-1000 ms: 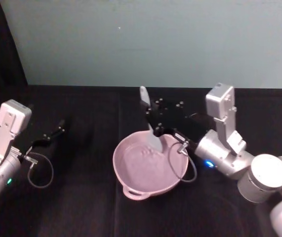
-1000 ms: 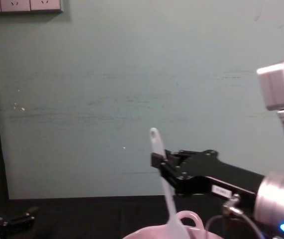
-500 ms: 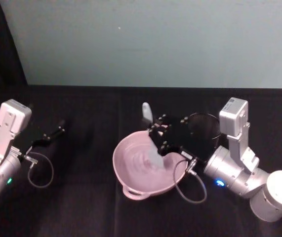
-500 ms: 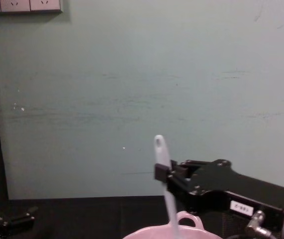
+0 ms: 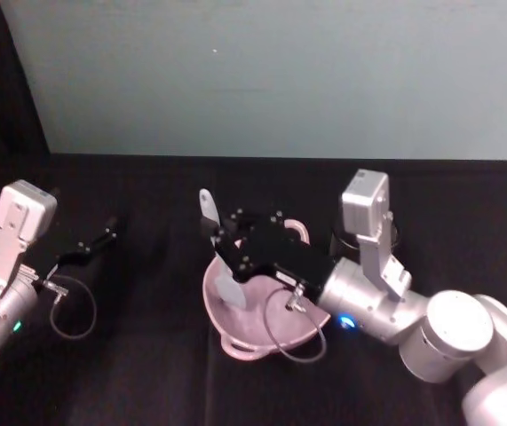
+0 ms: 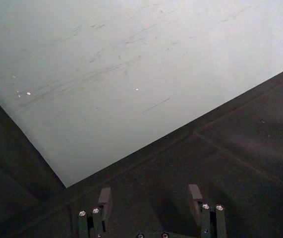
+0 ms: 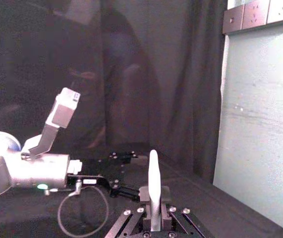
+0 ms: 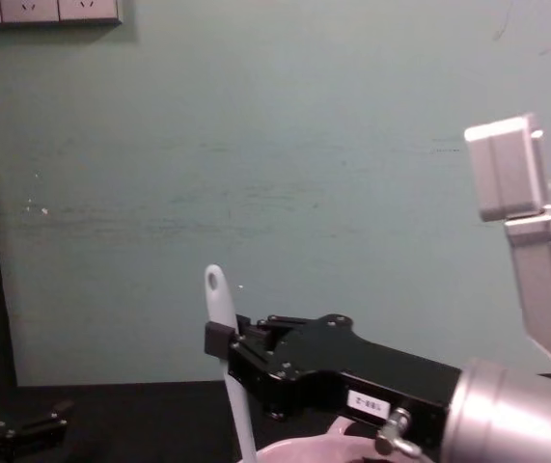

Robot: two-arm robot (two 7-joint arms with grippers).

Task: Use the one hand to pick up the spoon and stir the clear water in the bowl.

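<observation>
My right gripper (image 5: 218,238) is shut on the white spoon (image 5: 207,206), gripping the middle of its handle above the left part of the pink bowl (image 5: 299,330). The spoon stands nearly upright, its holed end up and its head (image 5: 230,289) down inside the bowl by the left wall. In the chest view the spoon (image 8: 220,301) rises from the right gripper (image 8: 225,340) above the bowl's rim (image 8: 299,449). The right wrist view shows the spoon (image 7: 153,179) between the fingers (image 7: 142,194). My left gripper (image 5: 91,244) rests open at the far left; its fingers (image 6: 104,196) stand apart.
A dark round cup (image 5: 396,238) stands partly hidden behind the right wrist. The bowl has a loop handle (image 5: 241,347) at its near rim. A cable loop (image 5: 74,306) lies by the left arm. A teal wall (image 5: 280,80) backs the black table.
The right gripper has swung left across the bowl with the spoon, carrying the spoon head from the bowl's middle to its left side. The left arm has stayed put.
</observation>
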